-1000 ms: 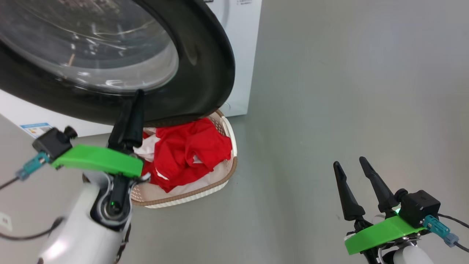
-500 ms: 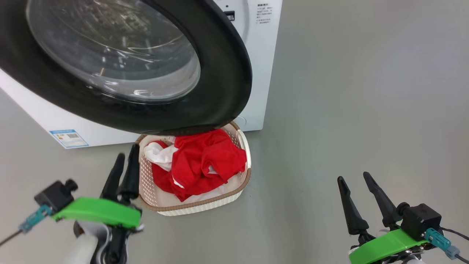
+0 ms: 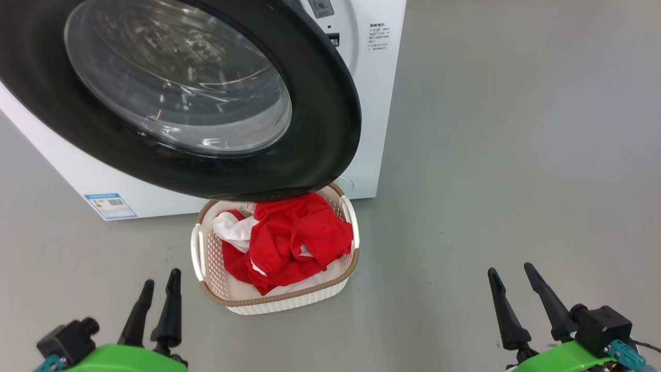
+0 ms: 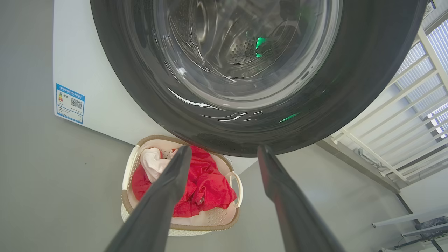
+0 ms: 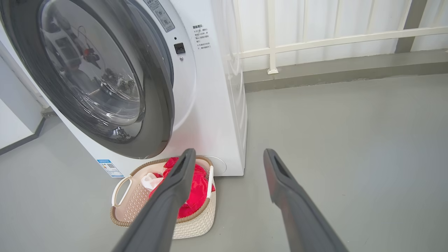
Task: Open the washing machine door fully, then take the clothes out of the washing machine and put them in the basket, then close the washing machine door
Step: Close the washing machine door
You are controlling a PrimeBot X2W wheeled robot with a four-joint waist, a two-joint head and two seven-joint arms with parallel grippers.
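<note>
The washing machine (image 3: 374,103) is a white front-loader. Its door (image 3: 330,103), with a black rim and bulging glass, stands partly open, away from the front. On the floor below the door stands the cream basket (image 3: 279,305), with the red and white clothes (image 3: 294,237) heaped inside. My left gripper (image 3: 162,277) hangs open and empty at the lower left, short of the basket. My right gripper (image 3: 509,268) is open and empty far to the right. The left wrist view looks between the open left gripper (image 4: 224,148) at the door (image 4: 350,87) and basket (image 4: 182,227).
Grey floor (image 3: 516,155) stretches wide to the right of the machine. A blue label sticker (image 3: 110,205) sits low on the machine's front. A white railing (image 5: 269,35) and wall run behind the machine.
My left gripper has drawn back and down from the door's lower rim to the lower left. The head camera has shifted, so more of the machine shows. The right gripper keeps its place.
</note>
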